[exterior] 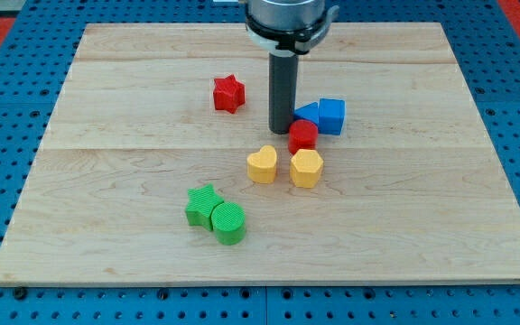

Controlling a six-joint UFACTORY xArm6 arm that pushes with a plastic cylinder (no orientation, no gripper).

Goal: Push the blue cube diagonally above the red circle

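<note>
The blue cube [332, 116] sits right of the board's centre, touching a blue triangular block [308, 113] on its left. The red circle [302, 135] lies just below and left of the cube, close under the blue triangular block. My tip [282, 129] rests on the board just left of the red circle and the blue triangular block, very close to both. The rod's dark shaft hides a little of the board behind it.
A red star [228, 93] lies to the left of my tip. A yellow heart [262, 164] and a yellow hexagon [306, 168] sit below the red circle. A green star [204, 205] and a green circle [229, 222] lie at the lower left. The wooden board [106, 226] has blue pegboard around it.
</note>
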